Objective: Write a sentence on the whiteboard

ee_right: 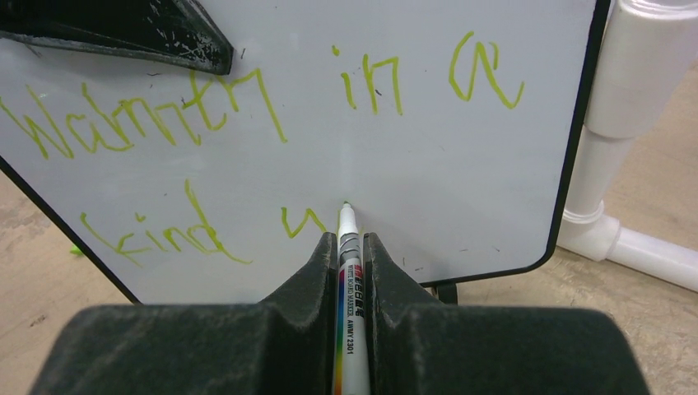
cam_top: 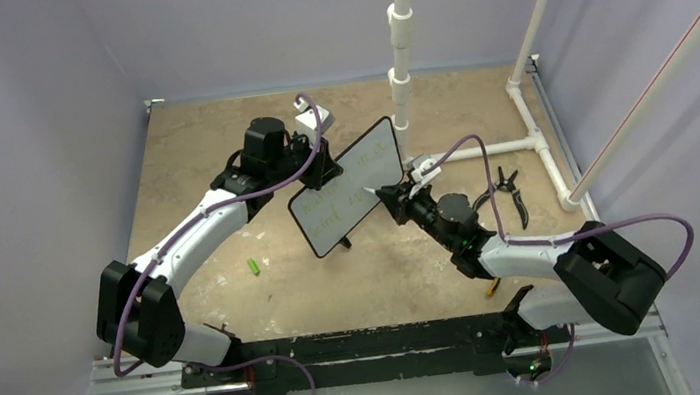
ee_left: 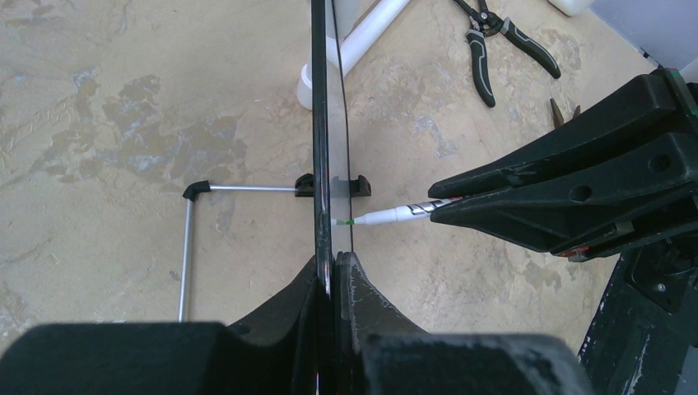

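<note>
The whiteboard (cam_top: 350, 189) stands upright and tilted mid-table, and the left wrist view shows it edge-on (ee_left: 321, 123). My left gripper (cam_top: 322, 166) is shut on its top edge (ee_left: 333, 259). The sentence (ee_right: 123, 123) is green handwriting in two lines, "Warmth in a" above and "kind" (ee_right: 165, 234) plus a started letter below. My right gripper (ee_right: 350, 239) is shut on a white marker (ee_right: 349, 271). The marker's green tip touches the board just right of that last stroke. From the left wrist, the marker (ee_left: 395, 215) meets the board's face.
White PVC pipework (cam_top: 521, 146) stands just behind and right of the board (ee_right: 634, 90). Black pliers (cam_top: 510, 193) lie on the table to the right. A small green cap (cam_top: 254, 267) lies left of the board. The board's wire stand (ee_left: 188, 247) rests on the table.
</note>
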Action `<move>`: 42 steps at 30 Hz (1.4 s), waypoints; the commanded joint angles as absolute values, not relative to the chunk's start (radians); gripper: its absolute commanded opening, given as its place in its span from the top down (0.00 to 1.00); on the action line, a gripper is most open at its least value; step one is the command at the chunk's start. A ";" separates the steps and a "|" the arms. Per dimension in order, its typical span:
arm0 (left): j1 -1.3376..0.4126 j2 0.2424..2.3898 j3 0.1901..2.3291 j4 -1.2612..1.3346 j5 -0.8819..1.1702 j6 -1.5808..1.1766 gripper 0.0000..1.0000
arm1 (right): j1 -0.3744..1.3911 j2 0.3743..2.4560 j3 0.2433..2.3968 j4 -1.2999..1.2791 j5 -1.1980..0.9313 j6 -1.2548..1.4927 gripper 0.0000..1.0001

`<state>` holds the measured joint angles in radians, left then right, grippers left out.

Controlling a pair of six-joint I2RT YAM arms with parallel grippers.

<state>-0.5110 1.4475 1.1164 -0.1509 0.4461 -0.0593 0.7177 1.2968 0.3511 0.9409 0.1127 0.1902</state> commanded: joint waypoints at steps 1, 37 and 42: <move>-0.512 1.455 1.112 -0.147 0.475 -0.025 1.00 | 0.713 1.324 0.405 0.974 0.126 0.175 1.00; -0.509 1.445 1.095 -0.127 0.468 -0.032 1.00 | 0.714 1.324 0.423 0.907 0.243 0.224 1.00; -0.509 1.444 1.094 -0.127 0.471 -0.034 1.00 | 0.714 1.299 0.404 0.936 0.251 0.209 1.00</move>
